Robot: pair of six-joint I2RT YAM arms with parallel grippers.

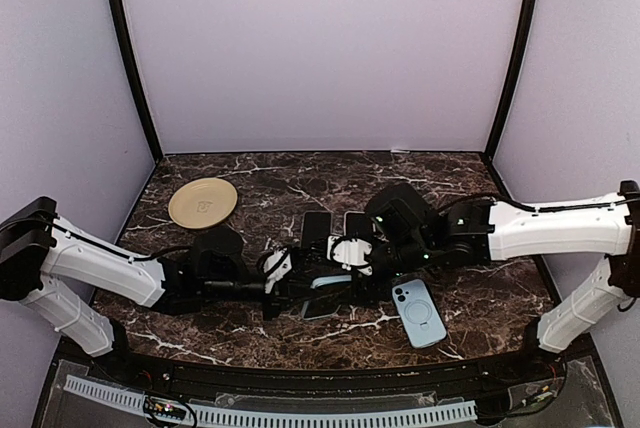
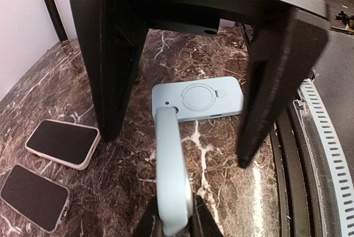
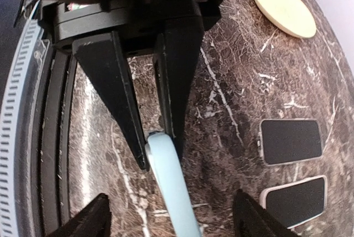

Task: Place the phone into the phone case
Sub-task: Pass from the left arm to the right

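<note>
My left gripper (image 2: 172,215) is shut on a light blue phone case (image 2: 168,165), which I see edge-on and held just above the table. Whether a phone sits in it I cannot tell. My right gripper (image 3: 170,195) is open, its two black fingers (image 2: 110,60) standing wide on either side of the case's far end without touching it. In the top view the left gripper (image 1: 293,283) and right gripper (image 1: 352,256) meet mid-table over this case (image 1: 325,296). Two dark-screened phones (image 1: 315,228) (image 1: 357,226) lie flat just behind them.
A second light blue case (image 1: 418,313) with a ring on its back lies flat at the front right. A tan round disc (image 1: 202,202) sits at the back left. A ribbed white strip (image 1: 300,416) runs along the table's near edge.
</note>
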